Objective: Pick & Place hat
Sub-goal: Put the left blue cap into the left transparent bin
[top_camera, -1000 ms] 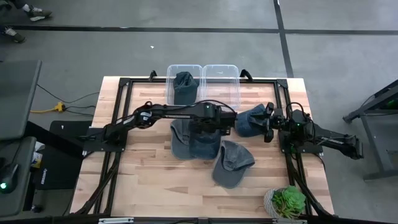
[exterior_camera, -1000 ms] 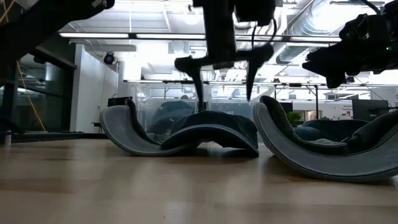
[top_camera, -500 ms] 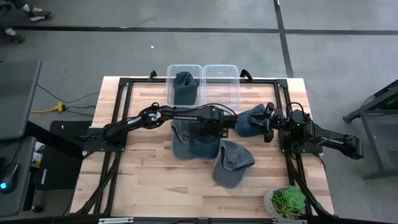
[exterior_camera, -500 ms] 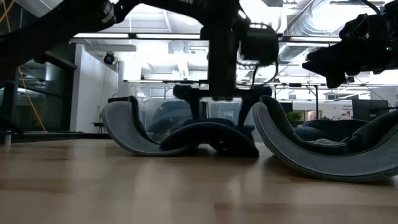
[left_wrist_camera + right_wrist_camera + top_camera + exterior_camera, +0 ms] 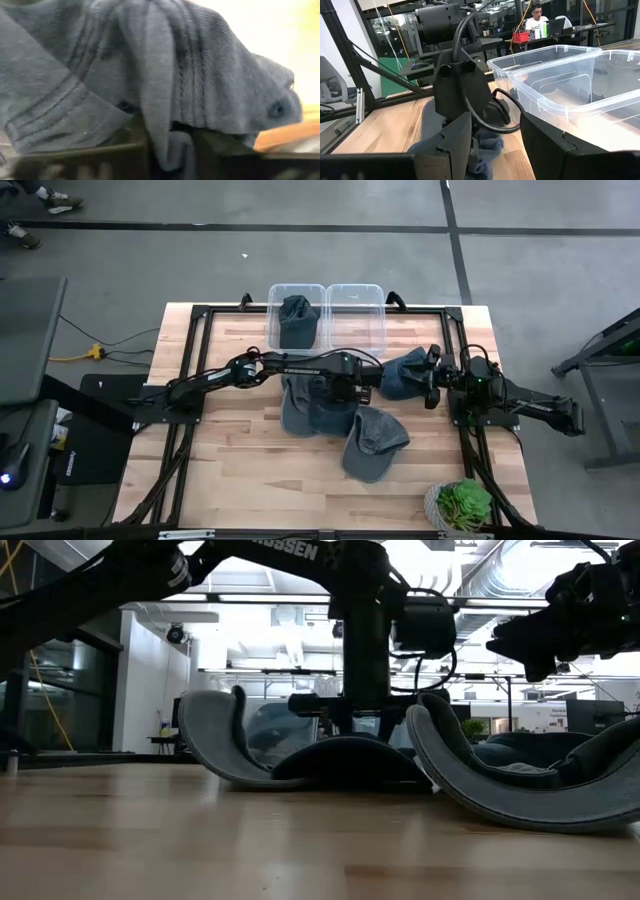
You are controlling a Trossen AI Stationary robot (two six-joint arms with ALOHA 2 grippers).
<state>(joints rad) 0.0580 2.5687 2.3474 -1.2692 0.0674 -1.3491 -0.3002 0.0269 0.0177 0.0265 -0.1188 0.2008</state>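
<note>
Left gripper: we see the left gripper [image 5: 335,392] reached out over the middle of the tabletop [image 5: 230,470], pressed down onto the middle hat [image 5: 305,408]. In the low view it [image 5: 352,730] stands upright on the crown of that hat [image 5: 340,755].
Left gripper state: in the left wrist view a fold of grey cloth [image 5: 165,100] runs down between its fingers, so we read it as pinched together on the middle hat.
Middle hat: directly under the left gripper, lying on the tabletop, with its brim [image 5: 215,735] arched and both its ends down.
Right gripper: we see the right gripper [image 5: 432,377] near the left gripper, at the tabletop's right side, raised above the wood in the low view [image 5: 520,640].
Right gripper state: its fingers [image 5: 455,137] stand apart in the right wrist view, with nothing between them.
Dark hat: a second hat [image 5: 403,374] sits just beside the right gripper, between the two grippers.
Front hat: a third hat [image 5: 372,442] lies just beside the left gripper, touching the middle hat's edge.
Bins: two clear bins lie beyond the left gripper; the left bin [image 5: 273,305] holds a folded hat [image 5: 296,320], the right bin [image 5: 356,294] shows nothing in it.
Plant: a potted plant [image 5: 462,504] stands well apart from both grippers, at the tabletop's corner.
Person: we see a seated person [image 5: 538,17] far off in the room.
</note>
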